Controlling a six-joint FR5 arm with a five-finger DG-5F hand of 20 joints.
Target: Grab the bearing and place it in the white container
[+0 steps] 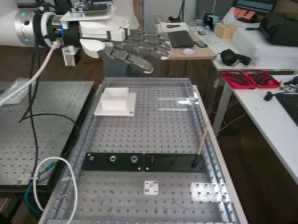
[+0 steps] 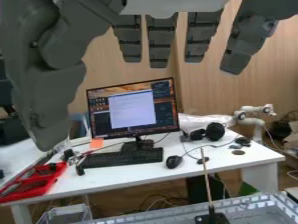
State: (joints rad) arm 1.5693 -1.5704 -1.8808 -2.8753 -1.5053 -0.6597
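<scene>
In the high view the hand [image 1: 136,47] is at the upper left, high above the bench's far end, its fingers straight with nothing between them. The wrist view has the hand [image 2: 161,40] with fingers and thumb extended and apart. On the black bar [image 1: 176,162] stand the smaller nut [image 1: 91,158], the larger nut [image 1: 113,158] and the bearing [image 1: 134,159]. Farther up the bench, toward its far left corner, sits the white container [image 1: 116,100]; its inside cannot be made out.
A thin stick [image 1: 203,141] rises from the bar's right end, and its stick [image 2: 207,182] also shows in the wrist view. A small white plate [image 1: 151,187] lies nearer than the bar. Cables [image 1: 32,115] hang at the left. Red trays [image 1: 249,80] rest on the side table.
</scene>
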